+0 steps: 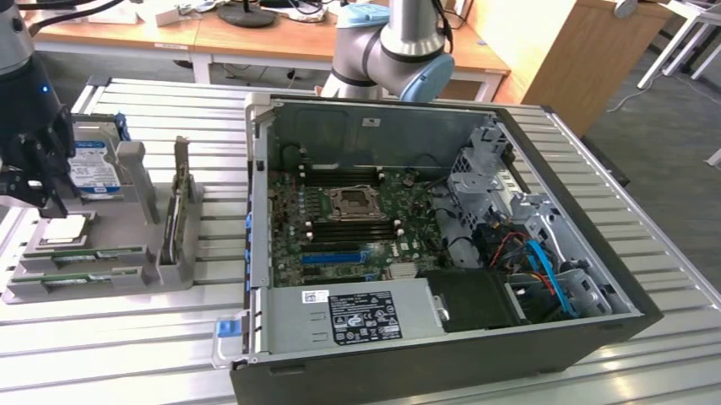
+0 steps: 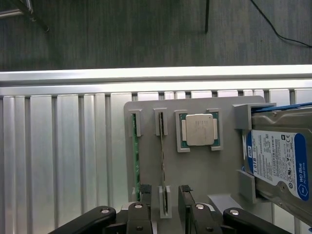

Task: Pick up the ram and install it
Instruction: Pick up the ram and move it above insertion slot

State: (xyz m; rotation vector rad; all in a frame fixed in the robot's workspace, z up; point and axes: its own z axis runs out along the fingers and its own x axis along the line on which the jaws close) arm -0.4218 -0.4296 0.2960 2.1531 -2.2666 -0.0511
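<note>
**Jaws open over the ram, no grip yet**

The ram (image 2: 163, 161) sits on edge in its slot of the grey holder tray (image 2: 204, 175), not lifted. Jaws are apart, one on each side of one end of the stick. There is a gap on both sides and no contact that I can see.

A second green stick (image 2: 136, 161) stands parallel in the neighbouring slot, nearest the tray's edge. On the ram's other side a silver CPU (image 2: 199, 129) lies flat in its pocket. Past that is a blue-labelled hard drive (image 2: 278, 163) in the end bracket.

In the exterior view the tray is on the slatted aluminium counter (image 1: 113, 350), at the exterior view's left, just beside the open PC case (image 1: 372, 126). A thin board (image 1: 178, 202) stands upright in a tall bracket at the tray's case-side end.

The case lies on its side with the motherboard (image 1: 338, 245) facing up. The CPU socket (image 1: 353, 202) is mid-board, with long dark memory slots on either side of it. The power supply (image 1: 349, 316) is at the near end, label up. The arm (image 1: 394, 51) rises behind the case.
</note>
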